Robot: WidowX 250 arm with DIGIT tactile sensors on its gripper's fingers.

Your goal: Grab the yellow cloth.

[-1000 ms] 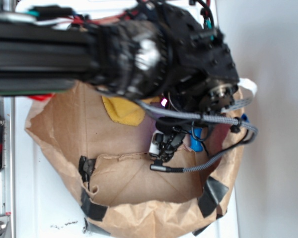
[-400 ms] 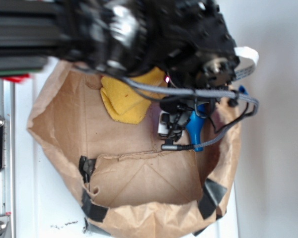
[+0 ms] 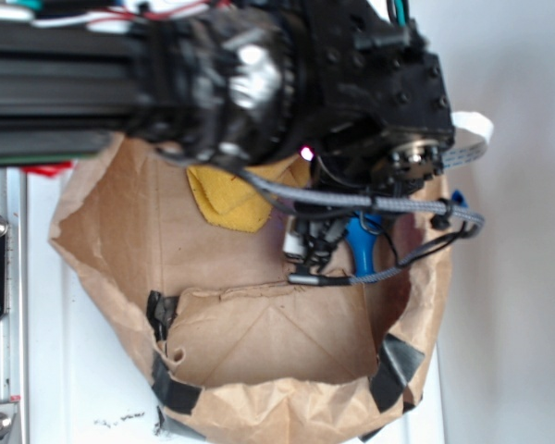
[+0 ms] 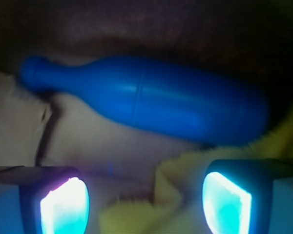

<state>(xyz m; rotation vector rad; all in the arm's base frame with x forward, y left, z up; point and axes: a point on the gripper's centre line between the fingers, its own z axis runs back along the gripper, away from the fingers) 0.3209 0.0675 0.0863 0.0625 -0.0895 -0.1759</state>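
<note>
With its jaws spread and empty, the end effector (image 4: 145, 204) hovers over the fuzzy mustard-yellow cloth (image 4: 185, 170), a smooth blue plastic bottle (image 4: 146, 100) just beyond; the approach looks nearly complete, so lowering and closing seems next.

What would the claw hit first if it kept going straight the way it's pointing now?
Probably the yellow cloth: its edge lies between the open claw fingers, with the blue bottle just beyond. Depth is hard to judge in the dim wrist view.
</note>
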